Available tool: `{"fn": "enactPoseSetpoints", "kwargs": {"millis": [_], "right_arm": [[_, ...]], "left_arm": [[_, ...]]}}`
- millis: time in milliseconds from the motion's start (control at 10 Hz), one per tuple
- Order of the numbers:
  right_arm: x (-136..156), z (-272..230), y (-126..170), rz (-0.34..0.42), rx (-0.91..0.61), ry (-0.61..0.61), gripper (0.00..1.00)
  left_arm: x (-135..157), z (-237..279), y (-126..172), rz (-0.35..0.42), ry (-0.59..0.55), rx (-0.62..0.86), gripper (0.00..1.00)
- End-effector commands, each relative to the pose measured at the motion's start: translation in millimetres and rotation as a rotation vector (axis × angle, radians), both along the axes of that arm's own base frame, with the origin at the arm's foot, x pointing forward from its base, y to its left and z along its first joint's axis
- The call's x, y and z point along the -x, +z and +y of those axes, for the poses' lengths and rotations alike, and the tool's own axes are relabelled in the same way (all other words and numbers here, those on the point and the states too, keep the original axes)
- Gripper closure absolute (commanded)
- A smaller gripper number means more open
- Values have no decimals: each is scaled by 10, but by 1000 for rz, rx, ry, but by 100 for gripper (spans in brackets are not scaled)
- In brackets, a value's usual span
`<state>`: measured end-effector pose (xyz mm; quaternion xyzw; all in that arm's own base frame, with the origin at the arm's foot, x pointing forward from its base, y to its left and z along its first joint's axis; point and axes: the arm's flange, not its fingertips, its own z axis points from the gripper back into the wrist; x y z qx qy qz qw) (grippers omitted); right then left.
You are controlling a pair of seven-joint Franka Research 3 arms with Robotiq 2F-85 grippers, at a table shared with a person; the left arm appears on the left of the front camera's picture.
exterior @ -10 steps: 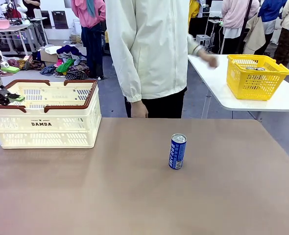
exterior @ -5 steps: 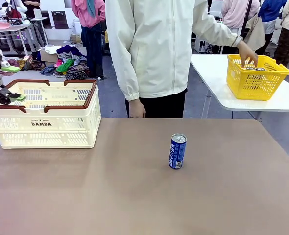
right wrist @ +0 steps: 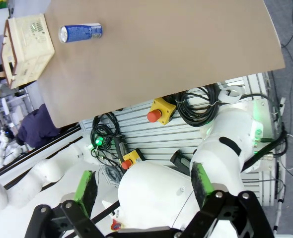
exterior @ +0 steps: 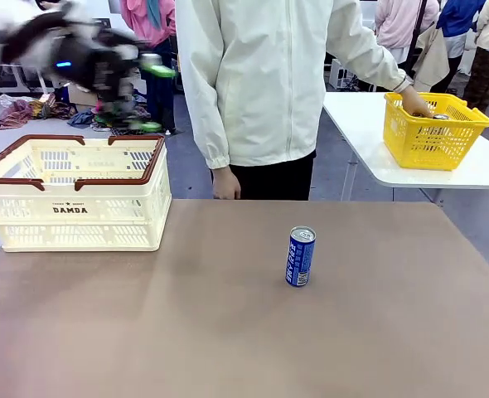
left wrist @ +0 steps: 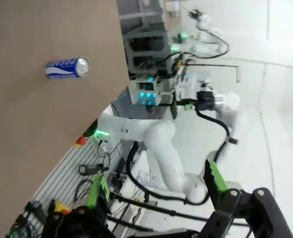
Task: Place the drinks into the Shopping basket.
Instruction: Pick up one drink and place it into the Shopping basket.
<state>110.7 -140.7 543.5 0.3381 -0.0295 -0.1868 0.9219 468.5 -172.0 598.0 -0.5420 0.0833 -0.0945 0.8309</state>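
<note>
Front view: the left arm is a blur up at 11 o'clock, above the Shopping basket. The left gripper points sideways, pads spread wide, holding nothing. The blue can stands on the table at 4 o'clock from the basket (well apart). The person's hand is in the yellow basket.

Left wrist view: fingers wide apart and empty, can at 10 o'clock.

Right wrist view: the right gripper is spread and empty, can at 11 o'clock.

Front: facing across the worktop, blue can central, mid-distance. Wrists: rolled sideways, well back from the same can.
</note>
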Motion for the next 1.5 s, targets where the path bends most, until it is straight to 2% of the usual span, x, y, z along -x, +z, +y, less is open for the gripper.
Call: {"fn": "enactPoseSetpoints", "kwargs": {"millis": [0, 100, 200, 300, 400, 500, 700, 800, 900, 1000, 1100, 1300, 1400], "right_arm": [[107, -14, 1, -17, -9, 16, 0], [107, -14, 1, -17, -9, 16, 0], [107, -14, 1, -17, -9, 16, 0], [107, -14, 1, -17, -9, 16, 0], [107, -14, 1, -17, -9, 16, 0], [107, -14, 1, -17, -9, 16, 0], [107, -14, 1, -17, -9, 16, 0], [107, -14, 1, -17, -9, 16, 0], [107, -14, 1, -17, -9, 16, 0], [107, -14, 1, -17, -9, 16, 0], [107, -14, 1, -17, -9, 16, 0], [107, -14, 1, -17, -9, 16, 0], [107, -14, 1, -17, -9, 16, 0]], "left_arm": [[-156, -782, -175, 25, -62, -190, 0], [-6, -1252, -350, 15, -123, -286, 0], [117, -1481, -505, -1, -148, -358, 0], [173, -1524, -603, -40, -125, -413, 0], [171, -1386, -565, -27, -122, -397, 0], [252, -1718, -633, -11, -153, -341, 0], [252, -1718, -633, -11, -153, -341, 0], [219, -1689, -694, -22, -157, -378, 0], [127, -1664, -701, 36, -177, -481, 0], [255, -1193, -312, 15, -193, -452, 0], [521, -526, 95, 7, -201, -345, 0], [1423, 703, 509, -3, 15, -295, 0], [1897, 1152, 534, -67, 80, -245, 0]]}}
